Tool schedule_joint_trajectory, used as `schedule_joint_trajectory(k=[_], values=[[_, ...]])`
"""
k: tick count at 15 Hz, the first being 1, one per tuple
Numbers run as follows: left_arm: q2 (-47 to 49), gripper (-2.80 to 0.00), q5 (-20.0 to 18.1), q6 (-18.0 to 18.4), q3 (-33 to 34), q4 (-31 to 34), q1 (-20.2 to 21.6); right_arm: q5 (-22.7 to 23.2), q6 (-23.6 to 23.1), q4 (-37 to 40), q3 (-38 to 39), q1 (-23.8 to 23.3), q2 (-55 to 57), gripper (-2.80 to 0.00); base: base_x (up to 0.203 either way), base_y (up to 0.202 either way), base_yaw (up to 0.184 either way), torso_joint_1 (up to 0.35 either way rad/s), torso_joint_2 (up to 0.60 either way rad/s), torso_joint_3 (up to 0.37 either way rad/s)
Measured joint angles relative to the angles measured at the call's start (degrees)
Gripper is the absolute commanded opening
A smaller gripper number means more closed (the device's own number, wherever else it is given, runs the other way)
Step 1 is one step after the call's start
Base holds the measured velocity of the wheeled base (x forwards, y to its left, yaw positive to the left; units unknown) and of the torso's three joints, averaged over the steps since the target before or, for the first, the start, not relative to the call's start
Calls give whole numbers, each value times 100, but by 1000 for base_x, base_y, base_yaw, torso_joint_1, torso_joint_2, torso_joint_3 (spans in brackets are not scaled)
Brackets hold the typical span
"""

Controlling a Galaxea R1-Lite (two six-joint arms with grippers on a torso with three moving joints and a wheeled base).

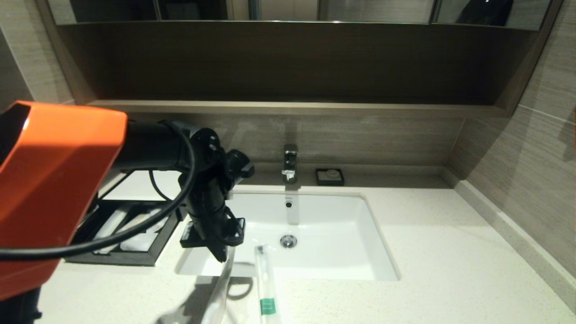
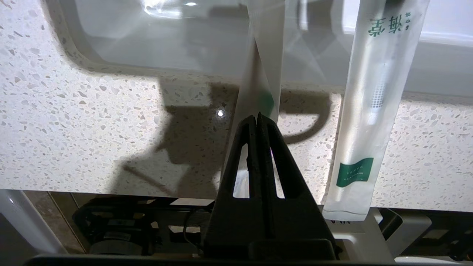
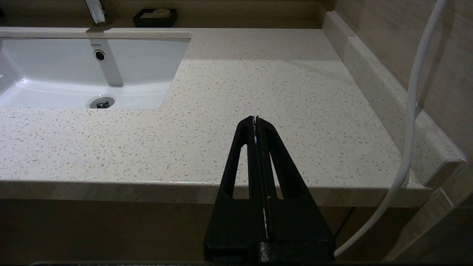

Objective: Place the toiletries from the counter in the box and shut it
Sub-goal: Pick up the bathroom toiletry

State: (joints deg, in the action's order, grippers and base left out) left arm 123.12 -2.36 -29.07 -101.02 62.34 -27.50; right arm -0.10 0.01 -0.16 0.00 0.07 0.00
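The left pincer (image 1: pixel 221 252), closed on a translucent white wrapped stick (image 2: pixel 258 74), hung over the sink's (image 1: pixel 360 234) near-left rim; the stick slanted from the tips down toward the bench (image 1: pixel 427 292) edge. Beside it a second wrapped stick (image 1: pixel 265 283), green-banded, lay across the sink's front rim, long axis running front to back. Left of the sink sat the black box (image 1: pixel 148 258). The right pincer (image 3: pixel 255 120) was closed, empty, right of the sink.

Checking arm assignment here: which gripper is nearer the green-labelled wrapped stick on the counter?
Left. The left gripper is shut on another wrapped stick just beside the green-labelled stick. The right gripper is shut, back off the counter's front edge, right of the sink.
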Motion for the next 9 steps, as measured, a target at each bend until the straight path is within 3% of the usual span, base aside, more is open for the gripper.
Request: schedule_joint_trajectory(k=[7, 8, 9], values=[[5, -280, -18, -2, 120, 9, -67, 0, -1, 1, 0, 0, 0, -280, 0, 0, 0, 0, 0, 0], [-7, 0, 11, -1, 196, 6, -96, -1, -1, 2, 0, 0, 0, -280, 0, 0, 0, 0, 0, 0], [-13, 0, 17, -2, 240, 6, -110, 0, -1, 2, 0, 0, 0, -280, 0, 0, 0, 0, 0, 0]])
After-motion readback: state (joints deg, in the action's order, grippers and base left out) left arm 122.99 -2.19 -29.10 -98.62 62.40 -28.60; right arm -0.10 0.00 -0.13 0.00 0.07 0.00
